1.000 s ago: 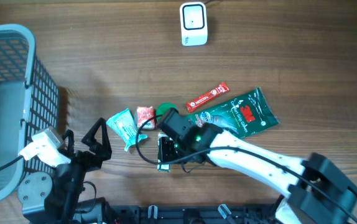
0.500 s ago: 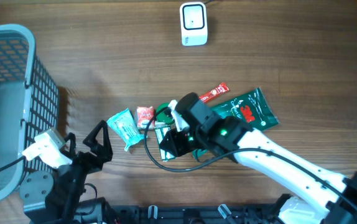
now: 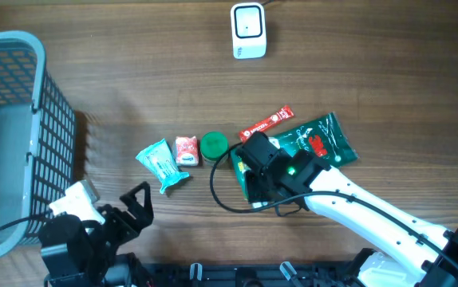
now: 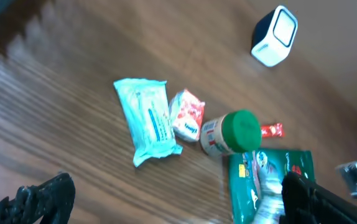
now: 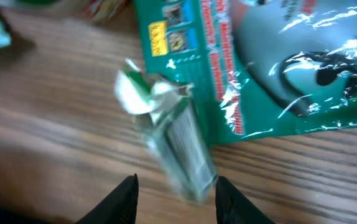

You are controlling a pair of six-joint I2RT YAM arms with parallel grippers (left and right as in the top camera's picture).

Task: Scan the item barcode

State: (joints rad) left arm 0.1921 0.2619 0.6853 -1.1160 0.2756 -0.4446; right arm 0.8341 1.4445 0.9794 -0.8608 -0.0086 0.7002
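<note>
Wooden surface point(image 3: 133, 80); a mesh basket point(image 3: 21, 48) at far left shows only its grey floor. Lower centre, the right hand point(image 5: 177, 183) stands apart around a small green packet point(image 5: 177, 140). The left hand point(image 3: 136, 209) is spread wide, lower left.

Packets point(image 3: 318, 143) and scanner point(image 3: 248, 30) on wooden table point(image 3: 133, 80)

One basket point(image 3: 9, 48) at left, one scanner point(image 3: 248, 30) far off. Then one green-capped bottle point(image 3: 213, 144), one red sachet point(image 3: 266, 123) and four packets: teal packet point(image 3: 162, 163), red-white packet point(image 3: 186, 150), large green packet point(image 3: 318, 143), small green packet point(image 5: 183, 149).
</note>
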